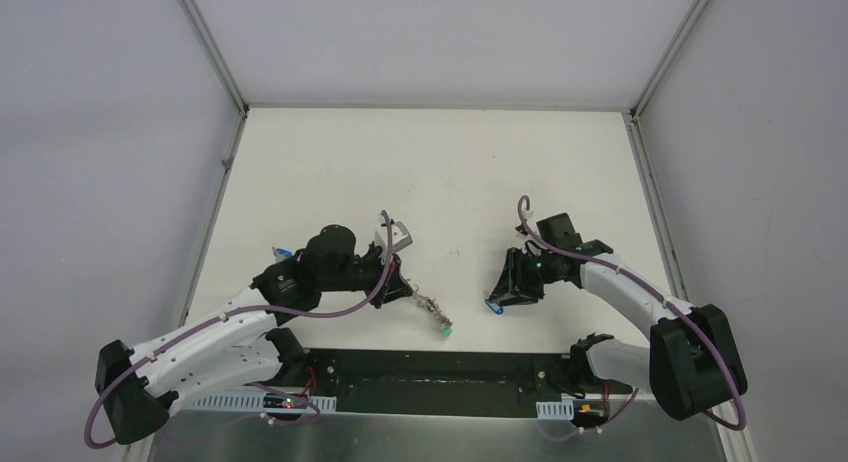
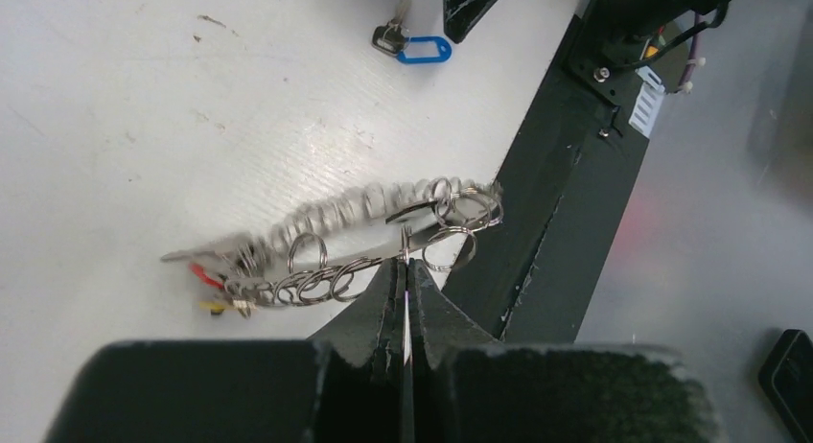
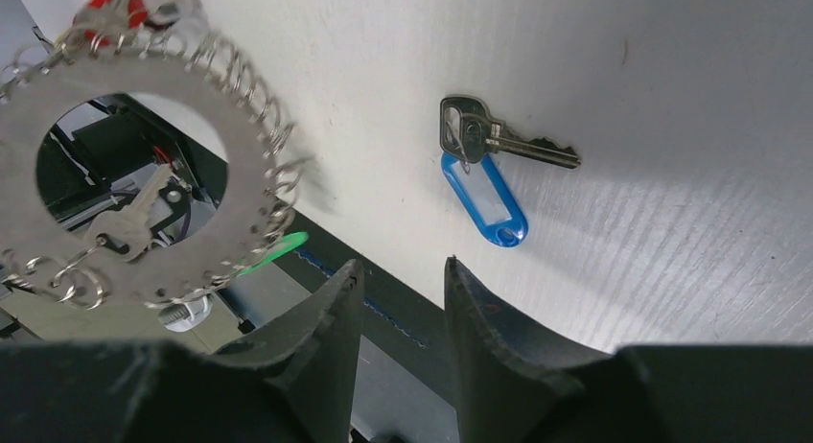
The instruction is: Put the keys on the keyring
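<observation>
Top view: the left gripper is seen clamped on the keyring, which is held between the two arms, nearer the left one, at the near edge of the table. A green tag is seen at the ring's near end. The right gripper is lowered beside the blue-tagged key, which lies flat on the table. A small blue-white item is seen by the left arm, too small to identify.

Left wrist view: the jaws are pressed together on the ring's flat metal edge, with its wire loops spread to both sides. A red tag and a yellow tag are hung at the ring's far left. The ring is held partly over the black base plate. A white piece is seen beside that plate; what it is cannot be made out, nor can any print be read on it. The blue-tagged key is seen further up, just beside a right fingertip.

Right wrist view: the jaws are parted with a gap, and nothing is gripped between them. The blue-tagged key is seen ahead of the fingertips, not touched. The white insert in its tag cannot be read. The keyring is seen at left as a flat disc with a round hole, rimmed with loops. One bare key is hung from it, seen through the hole.
</observation>
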Controlling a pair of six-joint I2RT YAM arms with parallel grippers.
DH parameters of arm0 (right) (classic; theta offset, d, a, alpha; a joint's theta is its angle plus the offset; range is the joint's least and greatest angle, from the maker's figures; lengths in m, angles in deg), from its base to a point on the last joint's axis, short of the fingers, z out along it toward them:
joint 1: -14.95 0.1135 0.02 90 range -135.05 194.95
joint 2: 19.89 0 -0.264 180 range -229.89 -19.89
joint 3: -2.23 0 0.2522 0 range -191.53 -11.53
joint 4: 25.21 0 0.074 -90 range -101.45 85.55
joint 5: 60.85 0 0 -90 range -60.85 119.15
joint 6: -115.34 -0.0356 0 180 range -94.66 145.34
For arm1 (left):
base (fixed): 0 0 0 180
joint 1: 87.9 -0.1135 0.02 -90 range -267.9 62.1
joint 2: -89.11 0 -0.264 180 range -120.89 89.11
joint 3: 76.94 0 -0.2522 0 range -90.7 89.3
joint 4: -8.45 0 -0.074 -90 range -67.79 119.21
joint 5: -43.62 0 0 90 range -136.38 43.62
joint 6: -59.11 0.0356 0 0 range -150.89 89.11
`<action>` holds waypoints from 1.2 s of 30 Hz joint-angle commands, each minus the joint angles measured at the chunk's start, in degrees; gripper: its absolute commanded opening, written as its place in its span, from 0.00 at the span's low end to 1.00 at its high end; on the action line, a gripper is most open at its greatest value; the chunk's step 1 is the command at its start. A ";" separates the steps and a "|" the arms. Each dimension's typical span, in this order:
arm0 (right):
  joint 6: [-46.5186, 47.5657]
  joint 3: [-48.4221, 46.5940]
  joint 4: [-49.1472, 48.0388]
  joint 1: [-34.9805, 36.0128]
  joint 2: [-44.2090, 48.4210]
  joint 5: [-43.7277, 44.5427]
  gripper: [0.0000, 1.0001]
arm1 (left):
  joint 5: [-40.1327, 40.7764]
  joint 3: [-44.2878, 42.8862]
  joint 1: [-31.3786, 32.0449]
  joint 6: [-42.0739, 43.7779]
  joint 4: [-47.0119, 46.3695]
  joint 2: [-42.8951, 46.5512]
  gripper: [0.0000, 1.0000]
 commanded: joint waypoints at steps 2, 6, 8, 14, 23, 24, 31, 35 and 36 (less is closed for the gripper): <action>0.99 -2.47 0.18 -0.40 1.70 0.71 0.40 | 1.77 -6.84 0.76 3.25 9.34 6.20 0.00; 0.89 -2.42 0.06 -0.75 1.91 0.84 0.41 | 2.30 -6.49 0.73 3.33 9.24 5.78 0.00; 1.00 -2.51 0.06 -0.84 1.71 0.83 0.40 | 1.74 -6.37 0.74 3.52 8.27 3.07 0.00; 1.12 -2.38 -0.31 -1.36 0.96 0.85 0.43 | -0.74 -4.09 1.49 4.80 -0.38 -6.31 0.00; 1.55 -2.76 -0.12 -2.01 2.07 1.73 0.40 | 2.84 2.84 4.04 3.97 -13.61 -5.65 0.00; 1.66 -2.89 -0.12 -2.03 1.92 1.83 0.39 | 2.67 3.29 4.27 3.90 -14.13 -5.27 0.00; 2.98 -4.42 0.13 -2.03 -0.49 3.38 0.32 | 2.91 5.11 5.11 3.65 -16.83 -2.05 0.00; 3.11 -5.14 -0.28 -1.75 -2.76 4.48 0.26 | 3.05 5.17 5.26 3.41 -16.83 -1.70 0.00; 3.30 -5.25 -0.29 -1.70 -3.33 4.85 0.26 | 3.05 5.17 5.30 3.44 -16.76 -1.69 0.00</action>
